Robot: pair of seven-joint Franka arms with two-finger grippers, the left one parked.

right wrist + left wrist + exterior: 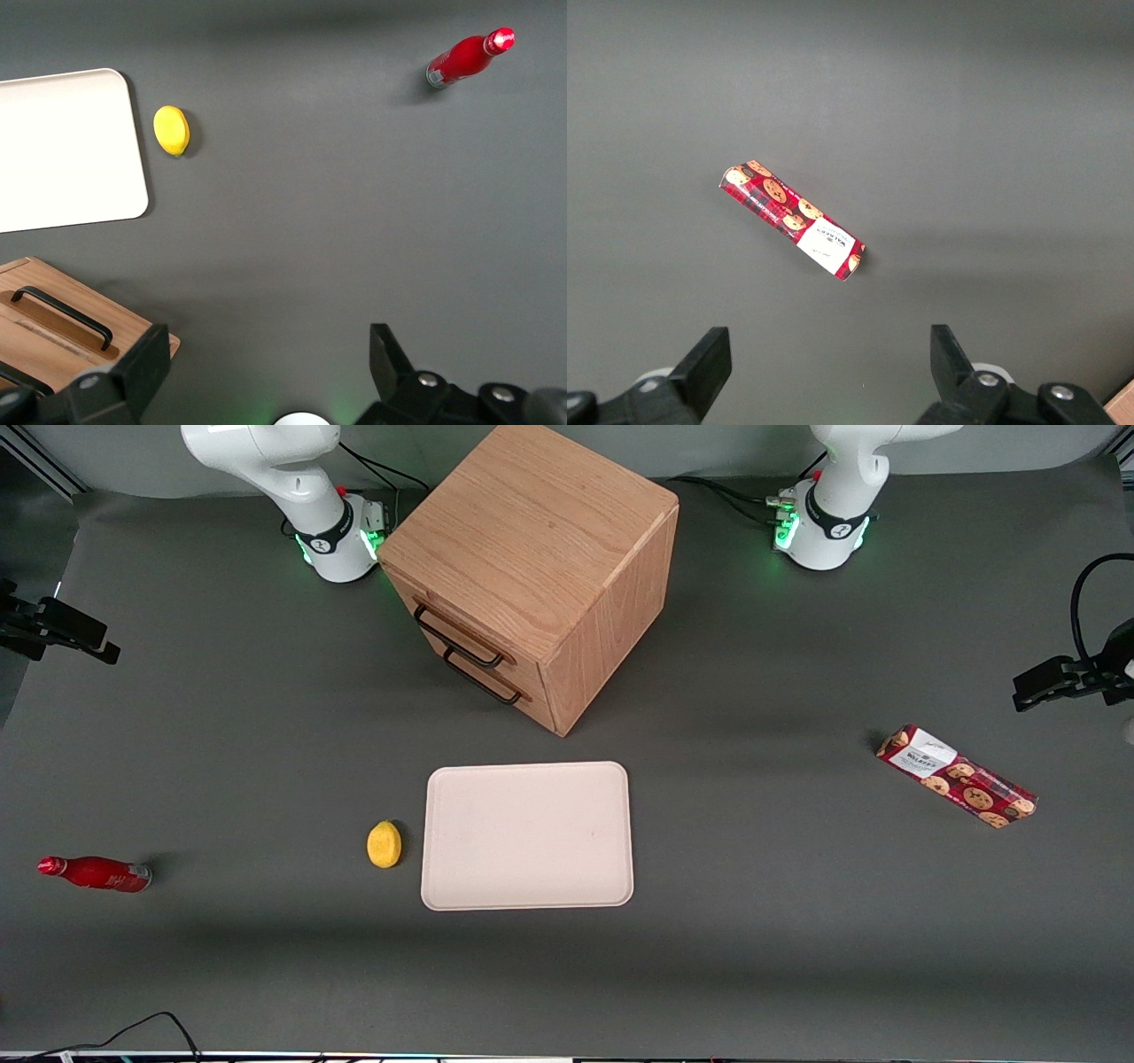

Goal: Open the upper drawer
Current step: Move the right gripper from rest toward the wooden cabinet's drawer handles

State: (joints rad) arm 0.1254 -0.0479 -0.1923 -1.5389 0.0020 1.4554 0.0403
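The oak-coloured cabinet (532,540) stands at the table's back middle, turned at an angle. Its upper drawer (447,622) is shut, with its thin black bar handle (456,638) lying flat along the front. The matching lower drawer (496,677) is shut too. My right gripper (266,359) hangs high above the table toward the working arm's end, open wide and empty, well apart from the cabinet. It also shows at the edge of the front view (75,646). In the right wrist view the lower drawer's handle (62,314) shows beside one finger (142,363).
A pale tray (527,835) lies nearer the front camera than the cabinet, with a yellow lemon (384,843) beside it. A red bottle (93,872) lies toward the working arm's end. A red cookie packet (957,777) lies toward the parked arm's end.
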